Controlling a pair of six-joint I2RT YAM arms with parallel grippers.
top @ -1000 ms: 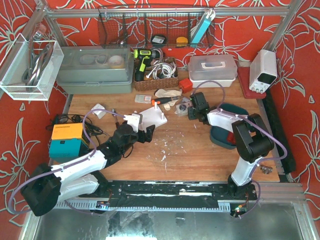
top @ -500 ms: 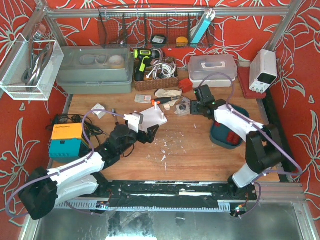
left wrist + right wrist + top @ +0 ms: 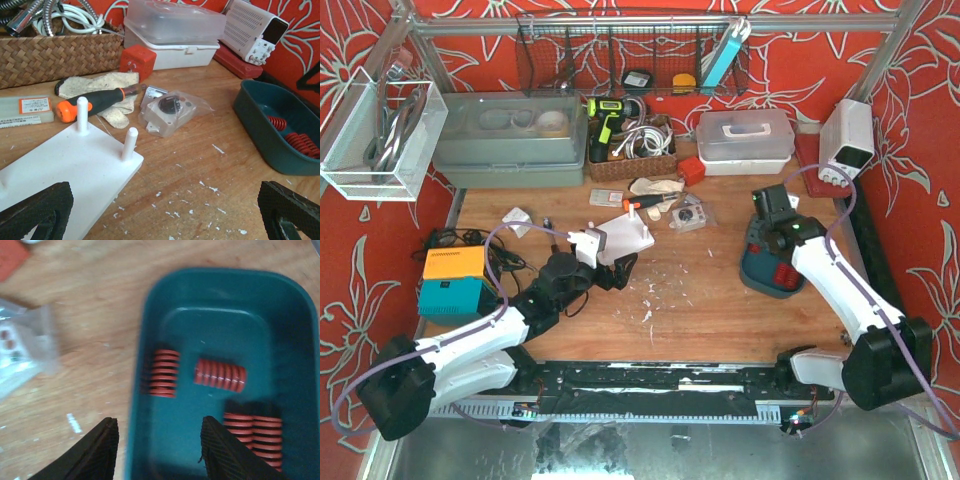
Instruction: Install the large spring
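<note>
Several red springs lie in a teal bin (image 3: pixel 295 340) at the right of the table; one (image 3: pixel 220 375) lies sideways mid-bin, another (image 3: pixel 162 372) by the left wall. My right gripper (image 3: pixel 160 450) is open and empty, hovering above the bin's left wall (image 3: pixel 752 268). A white peg board (image 3: pixel 65 165) with upright pegs (image 3: pixel 130 142) lies left of centre (image 3: pixel 620 243). My left gripper (image 3: pixel 165 215) is open and empty, well above the wood at the board's near right corner. The bin and springs also show in the left wrist view (image 3: pixel 280 150).
A clear bag with a black part (image 3: pixel 170 107), an orange-handled screwdriver (image 3: pixel 95 100) and a glove (image 3: pixel 100 82) lie behind the board. A wicker basket (image 3: pixel 50 55), white box (image 3: pixel 745 140) and power supply (image 3: pixel 847 140) stand at the back. An orange-teal device (image 3: pixel 453 280) sits left.
My right arm has swung right, from beside the clear bag to above the teal bin. My left arm has barely moved.
</note>
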